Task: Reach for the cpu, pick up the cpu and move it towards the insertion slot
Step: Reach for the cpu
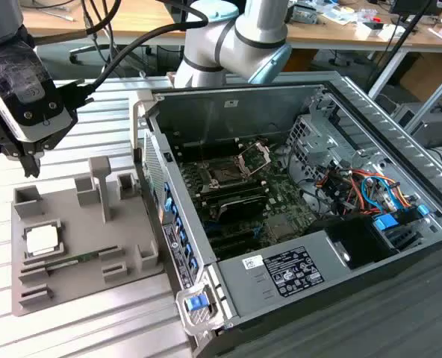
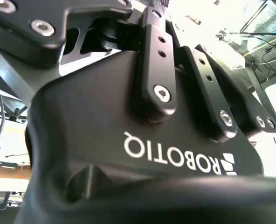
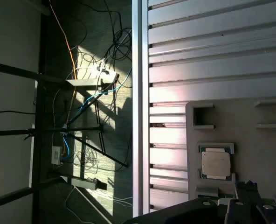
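Hanging clear of the cpu (image 1: pixel 42 239), end effector (image 1: pixel 23 158), grip shut and empty; insertion slot (image 1: pixel 225 177) in exterior view.

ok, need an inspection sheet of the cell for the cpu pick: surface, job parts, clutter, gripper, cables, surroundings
Surface: slatted aluminium table carrying a grey tray and an open computer case.
Job's things: cpu lies flat in a tray recess. The insertion slot sits on the green motherboard, load plate raised.
Clutter: green memory stick in the tray beside the cpu.
Grippers: gripper hangs over the tray's far corner, apart from the cpu.
Cables: orange and blue wires inside the case, and loose cables on the floor beside the table.
Surroundings: wooden benches behind, with assorted items.
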Tool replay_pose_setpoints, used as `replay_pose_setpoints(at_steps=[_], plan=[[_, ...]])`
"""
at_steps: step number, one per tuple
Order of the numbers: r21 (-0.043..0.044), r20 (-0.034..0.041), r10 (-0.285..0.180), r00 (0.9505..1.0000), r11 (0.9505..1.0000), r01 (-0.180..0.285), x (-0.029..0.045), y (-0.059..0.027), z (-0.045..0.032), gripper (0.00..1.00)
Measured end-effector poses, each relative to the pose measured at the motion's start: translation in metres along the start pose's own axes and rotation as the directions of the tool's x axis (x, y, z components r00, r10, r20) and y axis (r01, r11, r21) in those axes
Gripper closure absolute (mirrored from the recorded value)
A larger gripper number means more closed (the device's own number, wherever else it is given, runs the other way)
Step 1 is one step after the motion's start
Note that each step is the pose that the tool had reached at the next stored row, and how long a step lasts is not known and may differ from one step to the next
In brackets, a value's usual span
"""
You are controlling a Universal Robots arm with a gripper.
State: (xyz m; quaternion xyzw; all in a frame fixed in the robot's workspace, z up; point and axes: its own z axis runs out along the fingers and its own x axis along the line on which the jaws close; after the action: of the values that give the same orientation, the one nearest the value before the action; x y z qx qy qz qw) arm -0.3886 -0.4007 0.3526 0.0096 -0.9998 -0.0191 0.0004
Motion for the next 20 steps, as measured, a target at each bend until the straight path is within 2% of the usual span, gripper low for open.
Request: replay_pose_setpoints(at_steps=[20], plan=[[0.0001, -0.0001, 0.000, 1.0000, 1.0000, 0.000, 0.0016, -0.0001, 0.0039, 0.89]])
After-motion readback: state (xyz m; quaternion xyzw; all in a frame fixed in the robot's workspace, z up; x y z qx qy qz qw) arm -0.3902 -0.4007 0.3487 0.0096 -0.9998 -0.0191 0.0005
